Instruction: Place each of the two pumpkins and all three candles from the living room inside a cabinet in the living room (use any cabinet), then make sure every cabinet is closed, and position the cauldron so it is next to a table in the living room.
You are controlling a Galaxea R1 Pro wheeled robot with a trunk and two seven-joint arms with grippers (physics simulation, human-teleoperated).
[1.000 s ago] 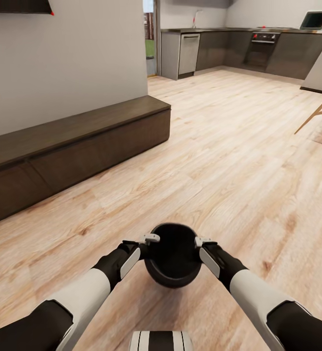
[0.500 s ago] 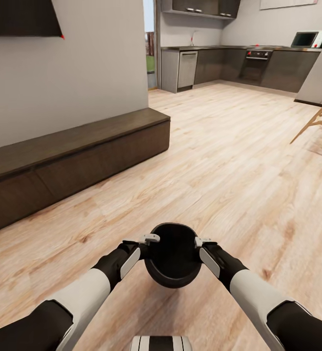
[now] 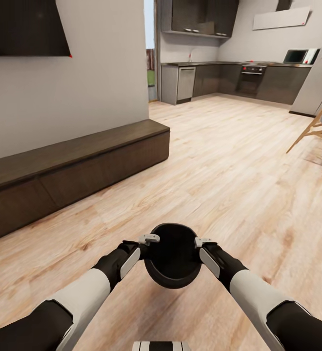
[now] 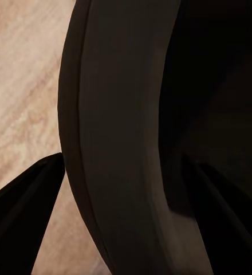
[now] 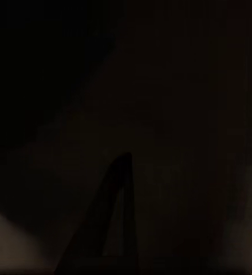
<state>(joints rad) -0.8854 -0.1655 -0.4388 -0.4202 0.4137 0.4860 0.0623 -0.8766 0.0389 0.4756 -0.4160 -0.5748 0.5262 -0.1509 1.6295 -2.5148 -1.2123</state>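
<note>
So the small round black cauldron point(image 3: 173, 256) with the wide mouth is held up off the pale wood plank floor point(image 3: 239, 165), right between the two arms. The left gripper point(image 3: 150, 239) pinches the cauldron's rim on one side, one finger outside the wall and one inside, which the left wrist view shows pretty clearly point(image 4: 120, 143). The right gripper point(image 3: 201, 241) sits at the opposite rim and looks clamped on too, though the right wrist view is nearly all black, so take that with a grain of salt.

The long, low dark-brown wooden cabinet point(image 3: 73, 168) stands well to the left of the cauldron, against the grey wall, its drawer fronts all flush. Far beyond the cauldron is a dark kitchen point(image 3: 229, 78), and to its right a pale wooden chair point(image 3: 317, 129).
</note>
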